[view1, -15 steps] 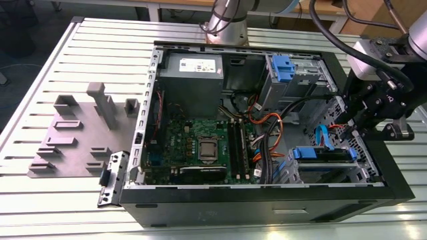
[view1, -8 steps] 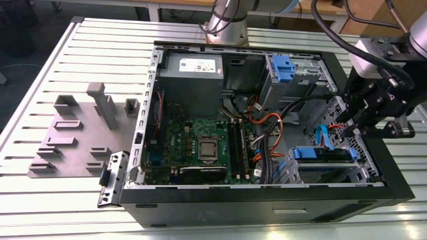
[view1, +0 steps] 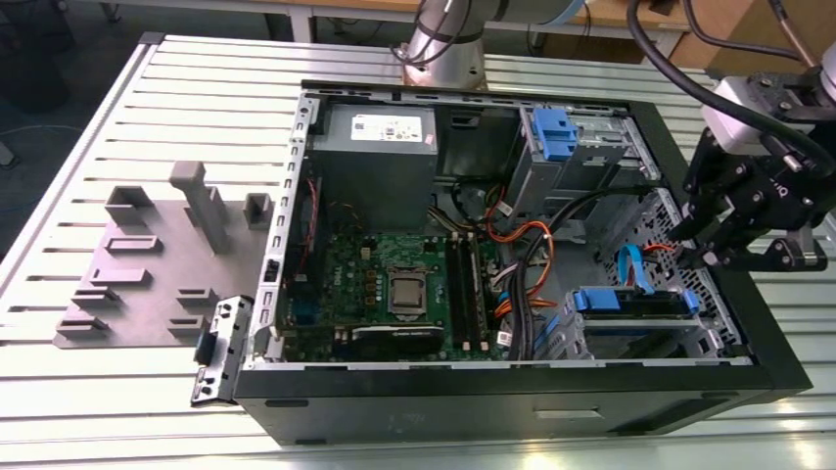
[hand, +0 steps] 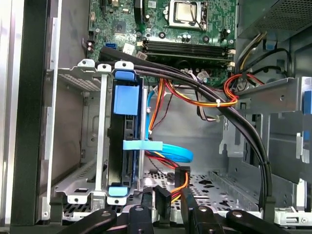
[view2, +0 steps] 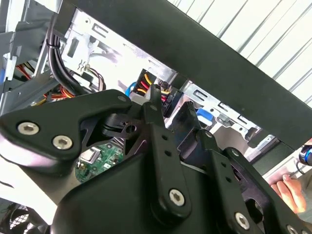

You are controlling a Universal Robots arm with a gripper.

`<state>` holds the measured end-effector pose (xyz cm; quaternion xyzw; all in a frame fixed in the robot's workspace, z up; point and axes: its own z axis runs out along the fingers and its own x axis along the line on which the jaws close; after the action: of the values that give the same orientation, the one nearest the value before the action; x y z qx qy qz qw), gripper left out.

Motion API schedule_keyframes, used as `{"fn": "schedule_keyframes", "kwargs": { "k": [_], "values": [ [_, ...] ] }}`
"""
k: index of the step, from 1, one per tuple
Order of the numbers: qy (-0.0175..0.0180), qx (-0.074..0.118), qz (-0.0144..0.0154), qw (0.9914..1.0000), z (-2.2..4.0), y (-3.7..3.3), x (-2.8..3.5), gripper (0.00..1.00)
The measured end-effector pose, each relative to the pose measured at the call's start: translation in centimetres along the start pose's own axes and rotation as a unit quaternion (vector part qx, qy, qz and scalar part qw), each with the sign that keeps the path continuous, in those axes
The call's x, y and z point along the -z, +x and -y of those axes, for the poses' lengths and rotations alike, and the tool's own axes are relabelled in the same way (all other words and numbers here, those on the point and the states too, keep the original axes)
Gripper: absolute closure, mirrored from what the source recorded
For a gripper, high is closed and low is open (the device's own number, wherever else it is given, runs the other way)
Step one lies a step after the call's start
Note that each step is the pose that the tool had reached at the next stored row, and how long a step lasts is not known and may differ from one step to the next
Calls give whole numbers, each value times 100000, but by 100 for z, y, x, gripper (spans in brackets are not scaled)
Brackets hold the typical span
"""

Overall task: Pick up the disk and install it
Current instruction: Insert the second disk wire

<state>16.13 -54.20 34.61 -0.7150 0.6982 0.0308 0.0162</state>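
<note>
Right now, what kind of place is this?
Probably a robotics lab workbench: an open computer case on a slatted metal table, a robot arm's base beyond it, and a grey fixture plate alongside.

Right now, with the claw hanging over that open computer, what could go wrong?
The claw hangs right beside loose orange and yellow wires; it might snag them. It is also close to the case's black wall, so a bump seems possible. A person's hand is near the case.
</note>
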Motion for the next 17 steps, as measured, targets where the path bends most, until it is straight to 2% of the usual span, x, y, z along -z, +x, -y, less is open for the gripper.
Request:
{"fn": "schedule_keyframes", "kwargs": {
  "k": [9,10,11,13,17],
  "values": [
    [-2,2,-35,100000,0,0,-1,65],
    [-1,1,-36,100000,0,0,-2,71],
    [-7,0,-49,100000,0,0,-1,71],
    [-6,-2,-71,100000,0,1,0,81],
    [-4,4,-70,100000,1,0,-1,81]
  ]
}}
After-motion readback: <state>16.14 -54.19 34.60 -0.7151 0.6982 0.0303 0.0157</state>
